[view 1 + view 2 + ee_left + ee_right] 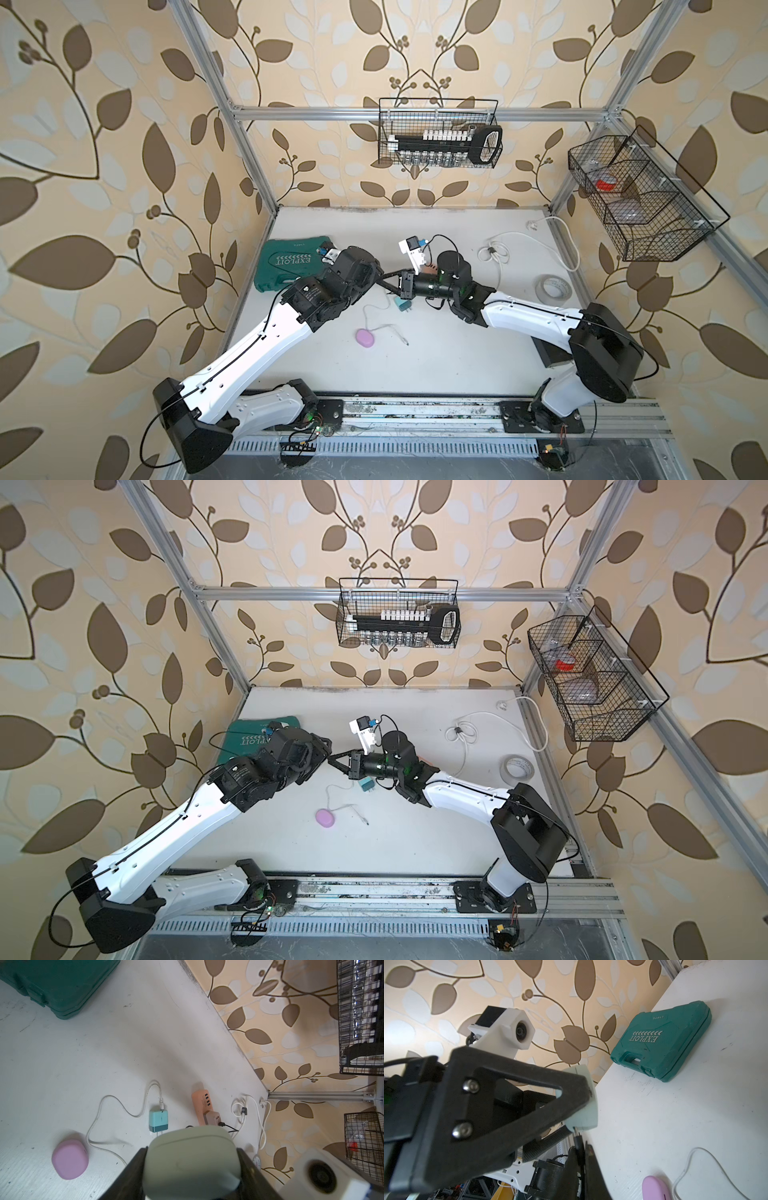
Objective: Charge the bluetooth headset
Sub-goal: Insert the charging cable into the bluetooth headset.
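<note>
"EXPLOIT", white, arrow row beside it, on green case (675,1053) lid; smaller print near edge unreadable.

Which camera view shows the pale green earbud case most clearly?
The left wrist view: the case fills the foreground, lid seam visible, clamped in the left gripper. The right wrist view shows only part of it behind that gripper. In both top views it cannot be made out where the arms meet.
</note>
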Controlling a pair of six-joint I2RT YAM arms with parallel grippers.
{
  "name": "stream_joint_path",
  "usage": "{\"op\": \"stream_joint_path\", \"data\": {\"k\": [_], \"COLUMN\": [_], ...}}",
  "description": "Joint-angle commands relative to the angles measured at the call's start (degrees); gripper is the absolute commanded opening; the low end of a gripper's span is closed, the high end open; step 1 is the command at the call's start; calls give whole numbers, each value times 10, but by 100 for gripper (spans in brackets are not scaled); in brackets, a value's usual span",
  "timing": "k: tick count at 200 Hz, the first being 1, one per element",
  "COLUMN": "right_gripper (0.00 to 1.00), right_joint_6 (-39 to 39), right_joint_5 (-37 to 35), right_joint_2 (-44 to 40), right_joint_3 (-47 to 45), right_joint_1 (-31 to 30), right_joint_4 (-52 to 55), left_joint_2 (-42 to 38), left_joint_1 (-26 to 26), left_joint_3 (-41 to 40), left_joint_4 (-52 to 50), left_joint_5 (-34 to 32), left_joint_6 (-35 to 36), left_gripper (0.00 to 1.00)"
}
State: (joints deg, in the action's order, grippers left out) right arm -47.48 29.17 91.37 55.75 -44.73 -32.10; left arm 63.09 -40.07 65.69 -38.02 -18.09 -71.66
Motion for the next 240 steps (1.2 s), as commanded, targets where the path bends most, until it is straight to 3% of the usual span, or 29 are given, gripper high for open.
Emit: {"op": "stream_joint_path", "data": {"k": [1, 28, 86, 153, 207, 240], "right_gripper": [9, 10, 9, 9, 8, 9], "right_joint_6": [-8, -4, 12, -60, -9, 31], "right_joint_5": [-25, 10, 93, 135, 171, 194], "right_joint_2": [28, 45, 57, 63, 62, 67], "right_joint_3": [2, 7, 33, 52, 108, 121], "right_joint_1": [13, 15, 40, 60, 72, 72], "right_joint_4": [-77, -110, -47, -5, 129, 153], "left_joint_2": [-15, -12, -15, -14, -9, -8], "left_joint_1": [-28, -28, -28, -28, -28, -28], "left_joint_3": [6, 8, 12, 8, 10, 8], "left_joint_4": [1, 4, -1, -2, 0, 2], "left_joint_5": [122, 126, 128, 127, 129, 132], "left_joint_6": [11, 13, 20, 22, 23, 23], "left_gripper": [12, 12, 12, 12, 12, 12]}}
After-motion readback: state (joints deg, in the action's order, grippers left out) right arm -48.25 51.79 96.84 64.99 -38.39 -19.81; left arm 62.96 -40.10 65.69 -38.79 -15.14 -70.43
